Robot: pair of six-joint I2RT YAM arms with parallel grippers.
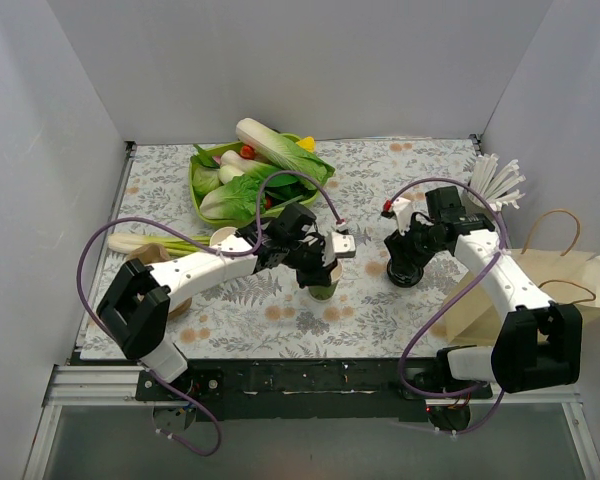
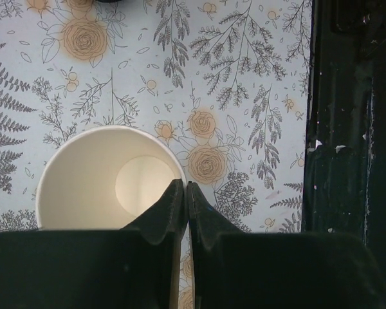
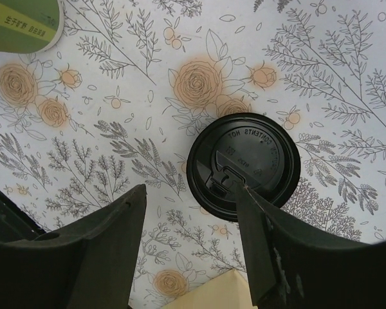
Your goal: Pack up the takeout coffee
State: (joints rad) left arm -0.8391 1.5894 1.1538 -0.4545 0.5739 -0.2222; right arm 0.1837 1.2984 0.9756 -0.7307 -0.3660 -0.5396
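The takeout coffee's green paper cup (image 1: 322,292) stands mid-table with no lid on it, and the left wrist view looks down into its cream-white inside (image 2: 96,174). My left gripper (image 1: 315,272) (image 2: 183,183) is shut on the cup's rim, one finger inside and one outside. The round black lid (image 1: 405,272) (image 3: 244,164) lies flat on the floral cloth to the right. My right gripper (image 1: 405,255) (image 3: 190,190) hovers over it, open. Its right fingertip overlaps the lid's near edge, and its left finger stands well clear. The green cup (image 3: 22,26) also shows at the top left of the right wrist view.
A brown paper bag (image 1: 540,285) (image 3: 206,293) lies at the right edge. A grey cup of white straws (image 1: 500,185) stands behind it. A green basket (image 1: 193,190) of vegetables sits at the back. Another cup (image 1: 223,238) stands just behind my left arm. The black front rail (image 2: 347,129) is close by.
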